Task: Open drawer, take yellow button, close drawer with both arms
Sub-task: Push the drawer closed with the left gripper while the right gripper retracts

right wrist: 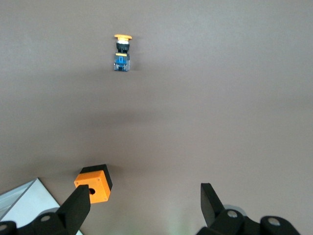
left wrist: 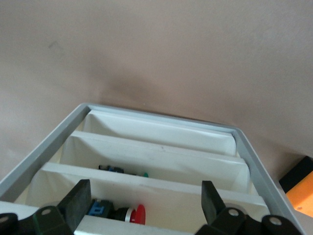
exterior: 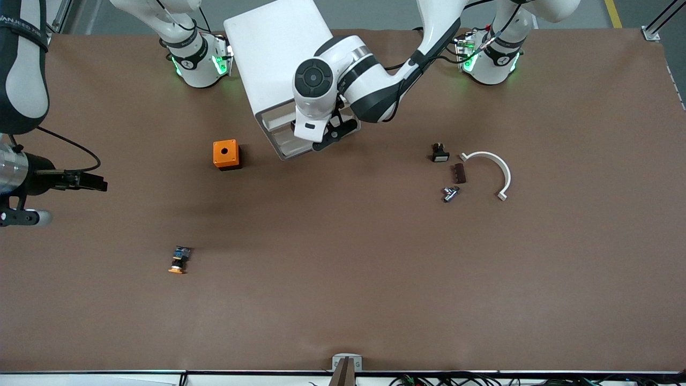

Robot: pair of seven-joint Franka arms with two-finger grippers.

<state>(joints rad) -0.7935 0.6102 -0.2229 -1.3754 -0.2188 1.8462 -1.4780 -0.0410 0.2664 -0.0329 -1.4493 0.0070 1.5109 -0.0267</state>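
The button, with an orange cap, black body and blue-grey end, lies on the brown table, nearer the front camera than the orange cube. It also shows in the right wrist view. The white cabinet has its drawer pulled out. My left gripper hangs open and empty over the open drawer, which holds a red-capped part. My right gripper is open and empty, up over the right arm's end of the table; it also shows in its own wrist view.
An orange cube with a hole stands beside the drawer, also in the right wrist view. Toward the left arm's end lie a black part with a white face, a brown piece, a metal piece and a white curved piece.
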